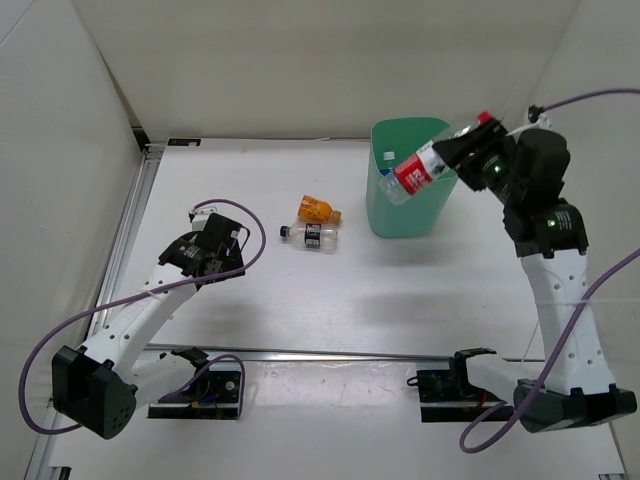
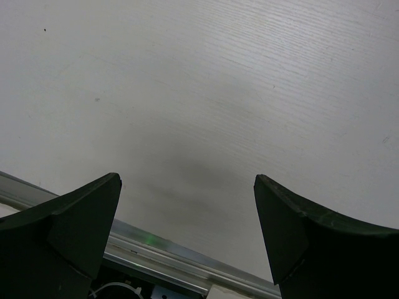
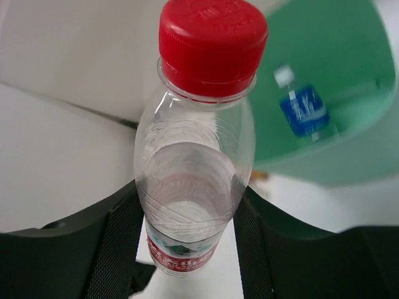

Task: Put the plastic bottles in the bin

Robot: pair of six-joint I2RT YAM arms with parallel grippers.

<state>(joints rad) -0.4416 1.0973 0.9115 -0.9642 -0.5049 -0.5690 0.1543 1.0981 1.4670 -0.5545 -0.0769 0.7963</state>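
Note:
My right gripper point(image 1: 452, 152) is shut on the clear bottle with the red label point(image 1: 418, 170) and holds it tilted over the mint-green bin point(image 1: 398, 205); in the right wrist view the bottle point(image 3: 196, 168) sits between the pads, red cap up. A blue-labelled bottle point(image 3: 303, 107) lies inside the bin point(image 3: 330, 56). The stubby orange bottle point(image 1: 318, 209) and the clear bottle with the dark label point(image 1: 312, 236) lie on the table left of the bin. My left gripper point(image 1: 232, 262) is open and empty over bare table point(image 2: 187, 180).
White walls enclose the table on the left, back and right. A metal rail point(image 1: 330, 354) runs along the near edge, with both arm bases below it. Cables loop beside each arm.

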